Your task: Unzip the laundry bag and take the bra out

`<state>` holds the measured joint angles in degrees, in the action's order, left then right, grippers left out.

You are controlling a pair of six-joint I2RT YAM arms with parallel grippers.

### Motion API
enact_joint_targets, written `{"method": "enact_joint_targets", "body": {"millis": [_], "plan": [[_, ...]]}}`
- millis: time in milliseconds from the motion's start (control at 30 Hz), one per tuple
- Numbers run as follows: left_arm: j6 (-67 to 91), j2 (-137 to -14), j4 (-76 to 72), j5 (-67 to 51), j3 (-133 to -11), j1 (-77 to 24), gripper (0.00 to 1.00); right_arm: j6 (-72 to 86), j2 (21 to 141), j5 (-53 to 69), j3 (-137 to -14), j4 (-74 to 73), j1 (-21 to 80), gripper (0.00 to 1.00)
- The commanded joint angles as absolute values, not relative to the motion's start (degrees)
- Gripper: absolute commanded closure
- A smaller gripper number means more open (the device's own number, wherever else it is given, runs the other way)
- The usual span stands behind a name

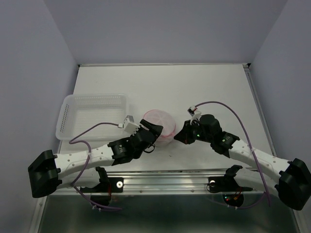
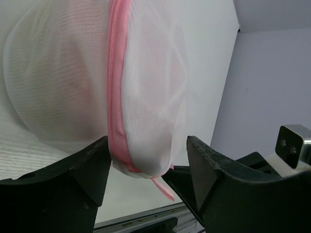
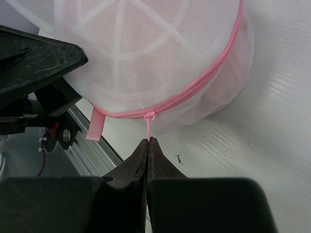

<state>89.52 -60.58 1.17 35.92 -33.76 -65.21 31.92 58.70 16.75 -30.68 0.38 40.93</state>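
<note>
Right claw (image 3: 147,141) on zipper pull (image 3: 148,127), left claw (image 2: 146,141) around laundry bag (image 2: 63,73)

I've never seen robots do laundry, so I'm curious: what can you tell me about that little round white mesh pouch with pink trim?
The round laundry bag of translucent white mesh sits on the white table between the two arms. A pink zipper rings its edge and looks closed; white ribs show through the dome, with a pinkish tint inside. The left gripper is closing around its rim; the right gripper pinches the thin pink zipper pull.
</note>
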Motion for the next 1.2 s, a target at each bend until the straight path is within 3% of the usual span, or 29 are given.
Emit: {"method": "enact_joint_targets", "body": {"millis": [0, 33, 67, 133, 167, 267, 467, 733, 867, 1000, 1167], "plan": [[86.14, -61.79, -4.74, 35.33, -33.66, -62.32, 0.33, 31.82, 56.69, 18.54, -30.85, 1.67, 40.69, 0.99], [85.52, -61.79, -5.09, 35.16, -33.58, -61.71, 0.37, 31.38, 56.34, 18.63, -30.85, 1.41, 40.69, 0.99], [84.04, -61.61, -5.97, 34.90, -33.66, -60.39, 0.51, 31.20, 55.47, 18.55, -30.85, 0.45, 40.69, 0.99], [82.45, -61.35, -6.42, 34.37, -33.92, -59.16, 0.67, 29.98, 54.41, 18.02, -30.94, -0.69, 40.69, 0.99], [80.96, -61.17, -6.33, 33.93, -34.10, -58.63, 0.84, 29.27, 53.36, 16.54, -30.94, -3.23, 40.69, 0.99], [78.23, -59.77, -6.15, 31.47, -34.10, -56.34, 0.99, 27.25, 51.95, 13.02, -30.94, -7.80, 40.69, 0.99], [69.53, -53.01, -7.99, 21.99, -28.49, -49.32, 1.00, 27.95, 49.40, 2.48, -31.38, -13.79, 40.69, 0.99], [50.74, -50.71, -7.12, 5.03, -24.96, -37.28, 1.00, 26.99, 46.59, -2.11, -32.43, -17.49, 40.69, 0.99], [43.27, -55.97, -9.05, 0.37, -29.08, -32.88, 1.00, 23.82, 45.79, 2.26, -33.05, -17.14, 40.69, 0.99], [37.37, -65.99, -9.32, -2.81, -40.65, -31.55, 1.00, 22.50, 47.63, 10.61, -33.84, -16.17, 40.69, 0.99], [35.60, -72.25, -10.81, -9.48, -46.05, -31.73, 1.00, 22.41, 49.13, 11.95, -34.72, -14.77, 40.69, 0.99]]}}
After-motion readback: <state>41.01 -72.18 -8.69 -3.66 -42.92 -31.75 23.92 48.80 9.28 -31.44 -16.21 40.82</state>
